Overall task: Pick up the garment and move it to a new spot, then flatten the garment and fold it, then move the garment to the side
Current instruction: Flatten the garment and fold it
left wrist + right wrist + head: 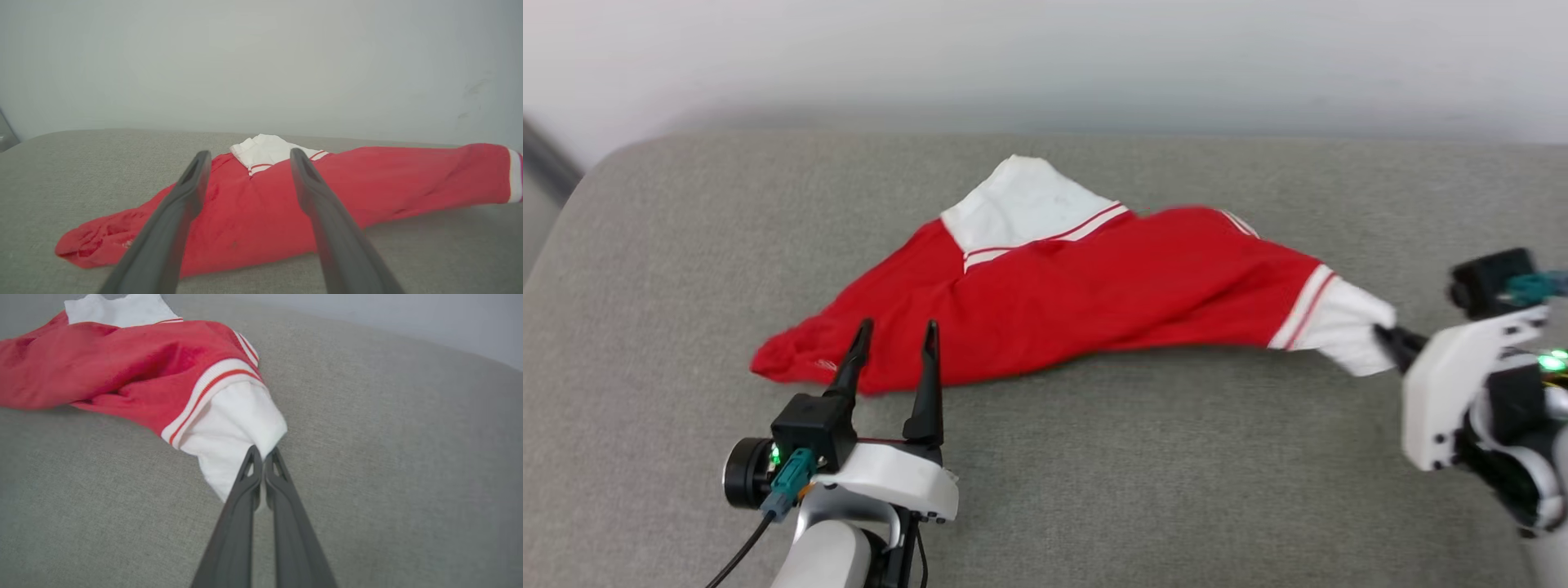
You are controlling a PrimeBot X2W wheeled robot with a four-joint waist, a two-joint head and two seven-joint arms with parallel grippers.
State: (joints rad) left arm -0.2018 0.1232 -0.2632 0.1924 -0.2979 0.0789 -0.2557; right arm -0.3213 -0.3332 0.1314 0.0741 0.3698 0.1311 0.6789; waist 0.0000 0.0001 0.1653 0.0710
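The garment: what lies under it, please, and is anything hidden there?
Under the garment lies the grey upholstered surface, which shows all around it. The part beneath the cloth is covered, so whether anything else lies there cannot be told.

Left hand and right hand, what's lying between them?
The garment spans that stretch in the head view, on the grey cushion: the right hand is shut on its white sleeve, the open left hand at its red end.

Head high, wrists low, all toward garment (1094, 302).
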